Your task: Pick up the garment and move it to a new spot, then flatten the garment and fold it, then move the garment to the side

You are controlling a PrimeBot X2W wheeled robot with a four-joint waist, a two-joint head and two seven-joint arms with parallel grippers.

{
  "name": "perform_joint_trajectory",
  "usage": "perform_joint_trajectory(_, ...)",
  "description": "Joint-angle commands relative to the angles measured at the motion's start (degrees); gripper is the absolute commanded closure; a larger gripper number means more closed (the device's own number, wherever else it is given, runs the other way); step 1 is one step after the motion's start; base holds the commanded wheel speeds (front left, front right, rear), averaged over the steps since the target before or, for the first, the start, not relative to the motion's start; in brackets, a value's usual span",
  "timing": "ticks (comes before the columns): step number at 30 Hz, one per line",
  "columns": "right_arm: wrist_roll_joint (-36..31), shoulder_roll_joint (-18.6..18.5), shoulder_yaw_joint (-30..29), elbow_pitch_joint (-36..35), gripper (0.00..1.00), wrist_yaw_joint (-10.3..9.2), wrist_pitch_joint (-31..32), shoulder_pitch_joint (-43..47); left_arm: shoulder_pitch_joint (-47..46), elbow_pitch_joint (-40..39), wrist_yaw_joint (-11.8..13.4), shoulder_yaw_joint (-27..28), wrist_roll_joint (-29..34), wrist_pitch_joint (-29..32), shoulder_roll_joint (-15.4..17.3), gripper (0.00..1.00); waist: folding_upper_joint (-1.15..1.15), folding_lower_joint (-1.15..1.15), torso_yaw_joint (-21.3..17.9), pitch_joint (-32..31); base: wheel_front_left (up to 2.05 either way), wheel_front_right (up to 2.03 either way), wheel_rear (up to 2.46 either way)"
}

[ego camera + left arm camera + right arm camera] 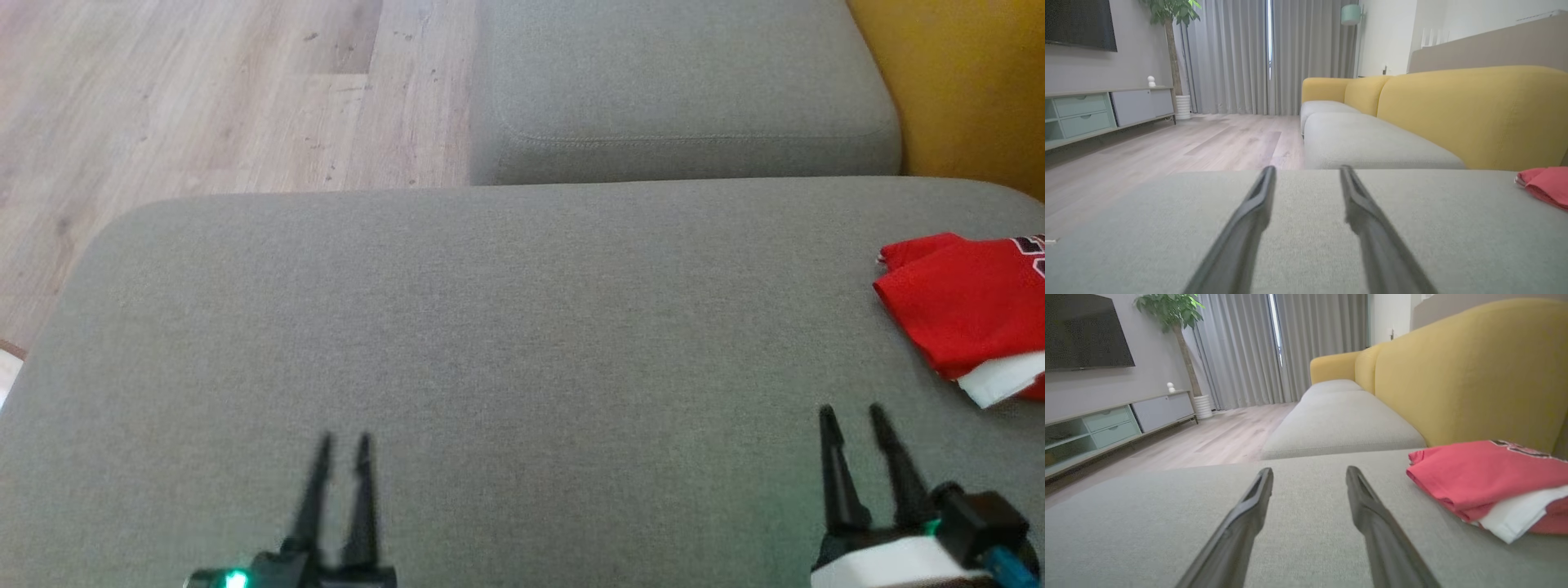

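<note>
**Folded red garment parked at the right edge, both sets of fingers spread and empty**

Looking down from the head camera: found the red garment (963,306) lying on the big grey seat cushion (490,327), way over by the right-hand edge and partly cut off by the frame. Looks folded into a compact bundle, with a white layer poking out at the near corner and some dark lettering on top. Can't read the lettering.

Got the left gripper (344,445) at the lower left, over bare cushion and well apart from the garment. Fingers spread, holding nothing. Same deal in the left wrist view: 2 dark fingers with a clear gap, grey fabric visible between, garment off at the far right.

Got the right gripper (851,415) at the lower right, near the garment but not touching. Fingers spread too, pinching nothing. From the right wrist view: garment off to the right of the fingers, resting on the cushion in front of the yellow backrest (1474,367).

Beyond the big cushion: a 2nd grey seat cushion (678,90) butted up against the far edge, with pale wooden floor (204,98) to the left. Further back in the wrist views: grey curtains (1229,53), a potted tree (1175,318), a low TV cabinet (1098,110) and a dark TV (1081,330) on the wall.
</note>
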Motion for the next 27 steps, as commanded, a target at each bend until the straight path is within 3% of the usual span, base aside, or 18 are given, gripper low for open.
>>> perform_joint_trajectory(1,0.09,0.04,0.08,1.31,1.0,0.0,0.06,0.2,0.31,1.26,0.0,-0.07,-0.09,0.01,0.0,1.0,0.0,0.0,-0.01,0.0,0.0,0.0,0.0)
perform_joint_trajectory(4,0.38,0.13,0.27,4.06,1.0,0.0,0.13,1.15,1.52,3.87,-0.02,-0.02,-0.38,0.05,0.01,1.0,0.0,0.01,-0.03,0.01,0.0,0.0,0.0)
perform_joint_trajectory(27,15.34,-0.25,-0.51,4.34,1.0,0.07,3.36,-1.7,-1.36,5.02,-2.67,2.64,-16.32,2.8,0.88,1.0,0.0,0.0,-0.79,0.83,0.0,0.0,0.0)
